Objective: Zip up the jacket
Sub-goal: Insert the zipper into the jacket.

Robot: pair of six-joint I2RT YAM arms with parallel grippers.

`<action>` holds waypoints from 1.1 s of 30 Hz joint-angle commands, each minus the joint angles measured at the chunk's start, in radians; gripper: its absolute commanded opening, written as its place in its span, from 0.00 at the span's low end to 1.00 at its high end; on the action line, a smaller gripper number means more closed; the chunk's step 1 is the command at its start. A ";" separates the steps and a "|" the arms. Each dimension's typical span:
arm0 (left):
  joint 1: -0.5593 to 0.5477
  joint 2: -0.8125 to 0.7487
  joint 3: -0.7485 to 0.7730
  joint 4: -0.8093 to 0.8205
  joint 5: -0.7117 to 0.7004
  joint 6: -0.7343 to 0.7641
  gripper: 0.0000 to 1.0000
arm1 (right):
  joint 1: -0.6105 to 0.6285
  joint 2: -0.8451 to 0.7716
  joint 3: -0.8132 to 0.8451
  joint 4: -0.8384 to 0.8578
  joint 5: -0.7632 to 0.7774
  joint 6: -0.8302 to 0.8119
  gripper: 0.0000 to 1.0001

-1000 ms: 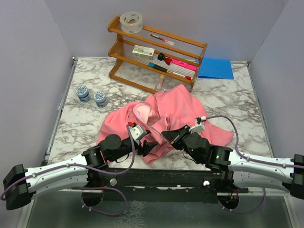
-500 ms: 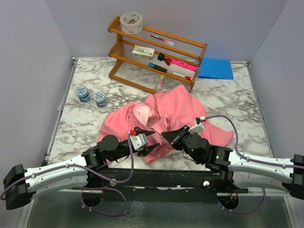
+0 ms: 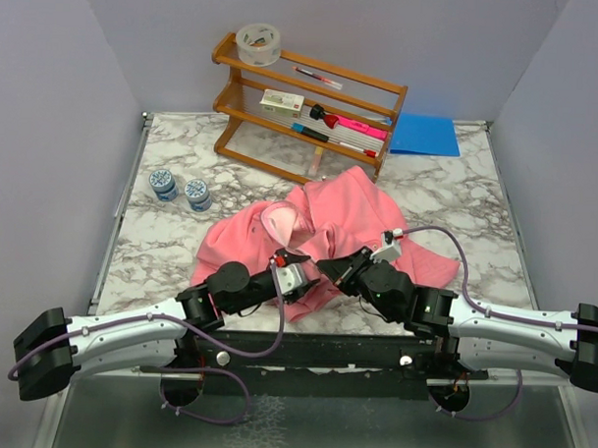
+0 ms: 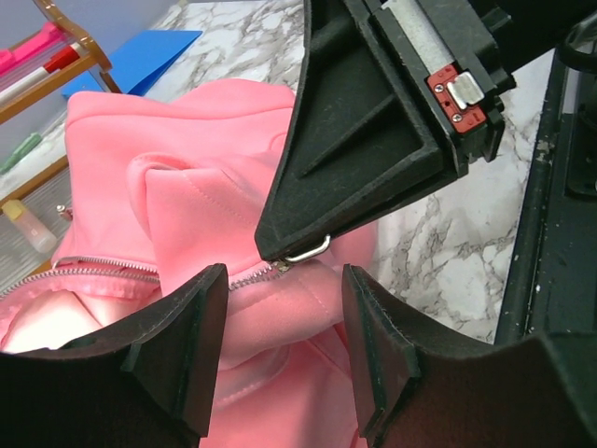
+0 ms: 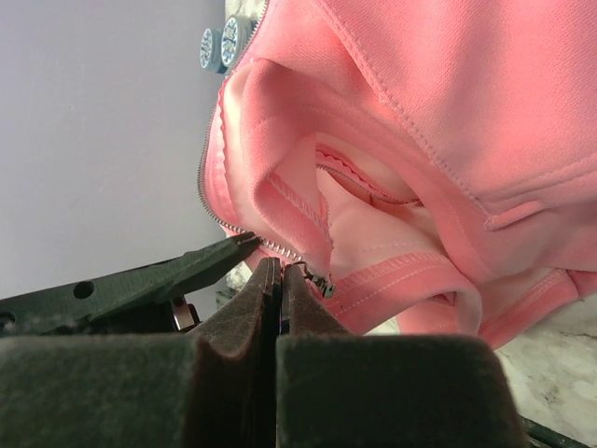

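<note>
Because we judge the jacket (image 3: 331, 213) limp, light fleece, we log: right gripper (image 5: 280, 273) pinched on zipper pull (image 4: 309, 249); left gripper (image 4: 284, 285) gaping, best hold between its jaws.

pink fleece jacket (image 3: 324, 225), crumpled, unzipped; table centre

The jacket (image 3: 333, 220) is soft, matt pink fleece cloth with stitched seams; its zipper pull (image 4: 309, 250) is shiny metal. The left gripper (image 4: 283, 299) has matt black, grainy plastic fingers. The table (image 3: 457, 195) looks smooth and marble-patterned. The far-edge rack (image 3: 382, 89) is varnished wood.
</note>
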 commanded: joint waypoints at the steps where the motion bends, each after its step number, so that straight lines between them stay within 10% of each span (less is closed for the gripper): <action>1: -0.007 0.021 0.005 0.074 -0.052 0.028 0.56 | -0.004 -0.016 0.004 0.007 -0.006 -0.011 0.00; 33: -0.007 0.197 0.061 0.140 0.013 0.073 0.45 | -0.005 -0.011 0.019 0.008 -0.023 -0.053 0.11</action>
